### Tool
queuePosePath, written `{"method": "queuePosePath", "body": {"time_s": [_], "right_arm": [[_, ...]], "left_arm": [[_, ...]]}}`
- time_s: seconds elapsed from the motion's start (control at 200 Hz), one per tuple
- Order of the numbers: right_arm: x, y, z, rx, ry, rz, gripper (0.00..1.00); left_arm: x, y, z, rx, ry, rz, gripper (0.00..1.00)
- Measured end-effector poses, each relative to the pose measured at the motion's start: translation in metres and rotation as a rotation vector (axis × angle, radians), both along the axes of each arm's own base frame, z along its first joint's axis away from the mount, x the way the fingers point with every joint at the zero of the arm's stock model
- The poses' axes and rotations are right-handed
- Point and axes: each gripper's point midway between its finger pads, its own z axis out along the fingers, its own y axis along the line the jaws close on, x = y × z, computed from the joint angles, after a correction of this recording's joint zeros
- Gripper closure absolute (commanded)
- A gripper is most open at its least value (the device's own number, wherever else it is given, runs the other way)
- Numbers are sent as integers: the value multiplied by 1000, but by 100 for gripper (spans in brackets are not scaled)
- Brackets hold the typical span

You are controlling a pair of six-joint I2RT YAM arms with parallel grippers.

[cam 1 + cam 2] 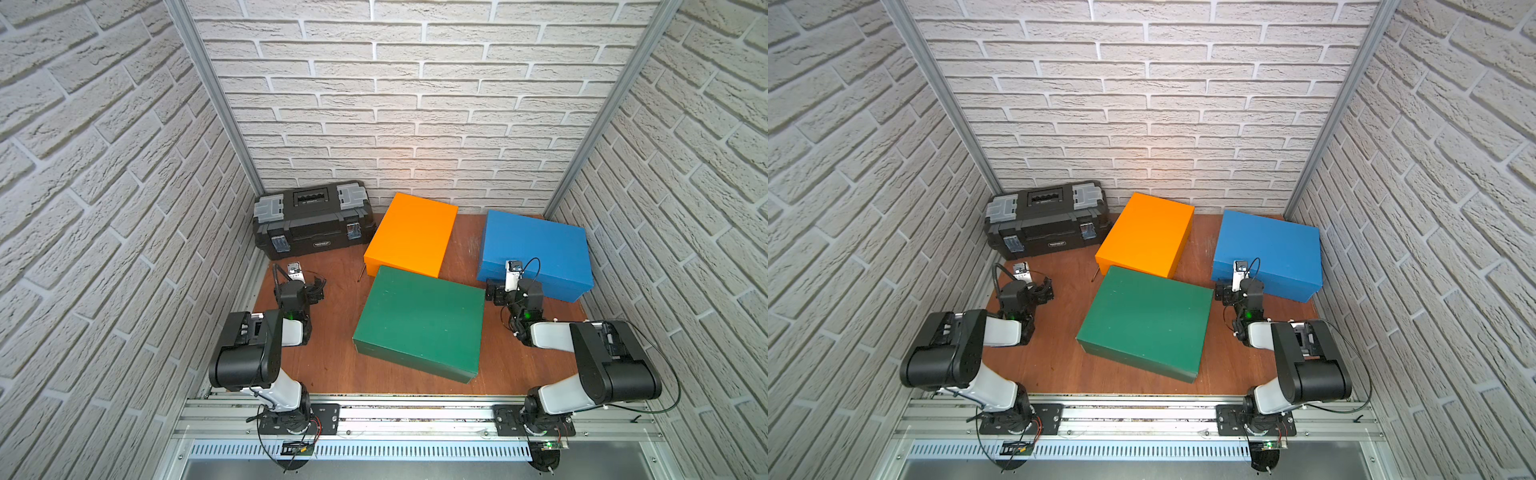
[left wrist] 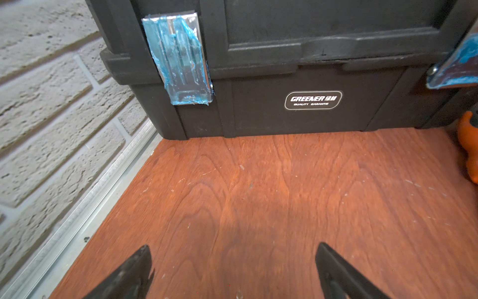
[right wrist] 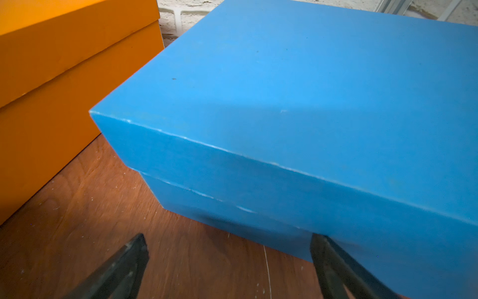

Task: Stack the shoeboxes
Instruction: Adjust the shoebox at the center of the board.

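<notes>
Am hovering right claw (image 3: pixel 229 243), wide open and empty, beside blue rectangular lidded cardboard shoebox (image 3: pixel 310 90). Left claw (image 2: pixel 232 248) likewise gaping, empty. Judging best: both claws squeezing opposite sides, lifting level.

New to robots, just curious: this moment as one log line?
stack: none yet; orange box, green box, blue box: on table; left hand: open, empty; right hand: open, empty

Both arms are tucked in with the elbows bent up high and the forearms reaching forward. The left arm (image 1: pixel 253 353) sits off to the left of the green shoebox (image 1: pixel 419 324), and its left pincer (image 2: pixel 232 249) is spread wide with nothing in it. The right arm (image 1: pixel 602 357) is on the other side of that box. Same deal there, the right pincer (image 3: pixel 229 239) is wide open and empty.
</notes>
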Motion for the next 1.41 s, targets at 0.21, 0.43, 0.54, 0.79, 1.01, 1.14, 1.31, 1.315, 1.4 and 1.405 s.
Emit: {"method": "queuePosePath", "body": {"time_s": [0.21, 0.43, 0.54, 0.79, 1.01, 1.14, 1.31, 1.315, 1.4, 1.405], "right_arm": [[-9, -14, 35, -6, 11, -87, 2], [-22, -6, 133, 101, -10, -92, 2], [-45, 12, 137, 223, 84, -45, 6], [-107, 73, 91, 538, 422, 126, 10], [-153, 103, 59, 700, 612, 184, 10], [-160, 114, 59, 750, 644, 215, 10], [-166, 130, 58, 771, 689, 268, 11], [-166, 130, 58, 770, 691, 269, 11], [-168, 138, 52, 769, 731, 286, 12], [-168, 138, 51, 768, 733, 287, 12]], "left_arm": [[-6, 7, 23, -6, 15, 45, 2], [-10, 4, 144, -62, -85, 43, 2], [-22, -14, 179, -164, -93, -26, 2], [-44, -81, 134, -398, 206, -194, 2], [-63, -145, 83, -530, 483, -336, 2], [-70, -166, 69, -593, 561, -375, 2], [-78, -190, 62, -645, 619, -426, 2], [-79, -190, 62, -647, 620, -428, 2], [-84, -198, 59, -666, 640, -447, 2], [-85, -199, 59, -667, 641, -446, 2]]}}
